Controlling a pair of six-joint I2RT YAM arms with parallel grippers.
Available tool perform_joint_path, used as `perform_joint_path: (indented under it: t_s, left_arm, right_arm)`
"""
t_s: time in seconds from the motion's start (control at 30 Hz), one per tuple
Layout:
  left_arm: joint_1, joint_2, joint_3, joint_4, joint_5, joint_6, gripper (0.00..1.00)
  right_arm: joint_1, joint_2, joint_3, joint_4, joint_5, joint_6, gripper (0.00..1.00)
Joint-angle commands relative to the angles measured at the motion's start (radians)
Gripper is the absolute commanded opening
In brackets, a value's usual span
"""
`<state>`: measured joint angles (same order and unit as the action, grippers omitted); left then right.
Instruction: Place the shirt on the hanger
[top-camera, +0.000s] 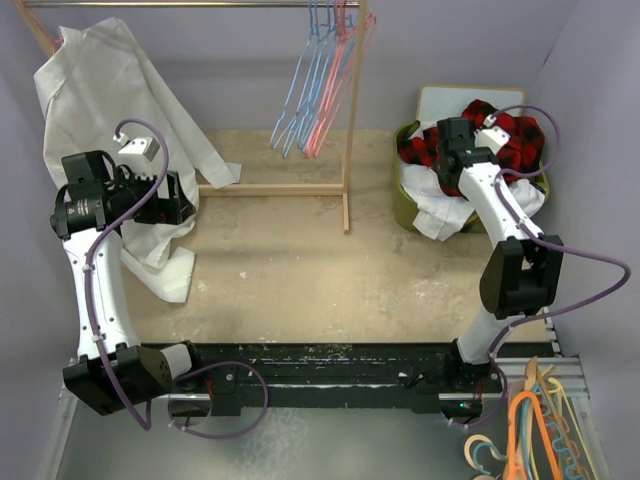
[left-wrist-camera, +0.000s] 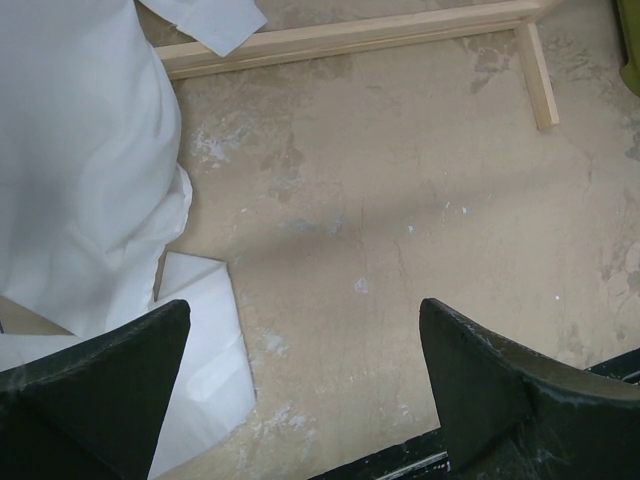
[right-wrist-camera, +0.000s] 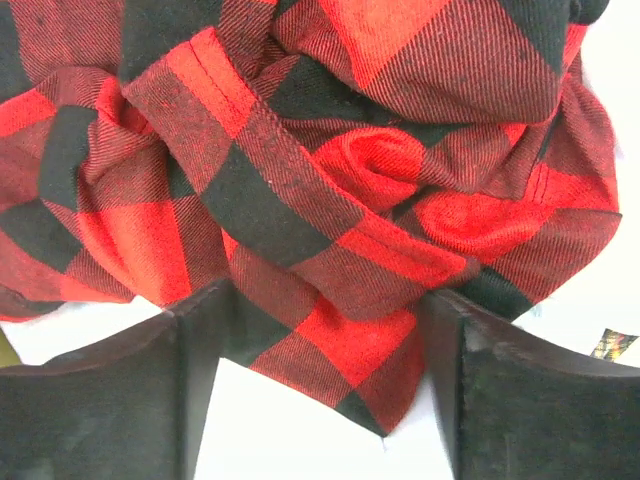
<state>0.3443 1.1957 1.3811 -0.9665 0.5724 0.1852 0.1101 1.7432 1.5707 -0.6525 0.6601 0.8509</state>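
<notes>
The red-and-black plaid shirt (top-camera: 515, 140) lies crumpled on a heap in a basket at the back right. In the right wrist view a fold of the shirt (right-wrist-camera: 330, 200) hangs down between my fingers. My right gripper (top-camera: 447, 140) (right-wrist-camera: 325, 385) is open, its jaws wide on either side of that fold. The pink-red hanger (top-camera: 333, 100) hangs among light blue ones on the rack at the back middle. My left gripper (top-camera: 183, 200) (left-wrist-camera: 305, 385) is open and empty, held above the tabletop beside the large white garment.
A large white garment (top-camera: 100, 80) (left-wrist-camera: 80, 150) drapes from the rack's left end onto the table. The wooden rack base (top-camera: 270, 188) (left-wrist-camera: 350, 38) and post (top-camera: 350, 150) stand mid-table. White clothes (top-camera: 440, 215) fill the green basket (top-camera: 401, 195). Orange hangers (top-camera: 525, 430) lie at the front right.
</notes>
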Motion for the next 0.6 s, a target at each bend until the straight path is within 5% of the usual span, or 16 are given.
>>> perform_joint_path:
  t_s: [0.0, 0.03, 0.2, 0.57]
  left_arm:
    - [-0.004, -0.003, -0.002, 0.027, 0.029, 0.023, 0.99]
    - [-0.005, -0.002, -0.002, 0.028, 0.030, 0.026, 0.99]
    - [-0.004, 0.000, -0.013, 0.028, 0.032, 0.029, 0.99]
    - [-0.005, -0.004, 0.018, -0.023, 0.166, 0.076, 0.99]
  right_arm:
    - [-0.003, -0.073, -0.064, 0.110, -0.019, -0.050, 0.61]
    - [-0.003, -0.093, -0.087, 0.152, -0.042, -0.078, 0.46]
    - [-0.004, -0.161, -0.146, 0.269, -0.113, -0.152, 0.01]
    - [0.063, -0.456, -0.129, 0.393, -0.290, -0.229, 0.00]
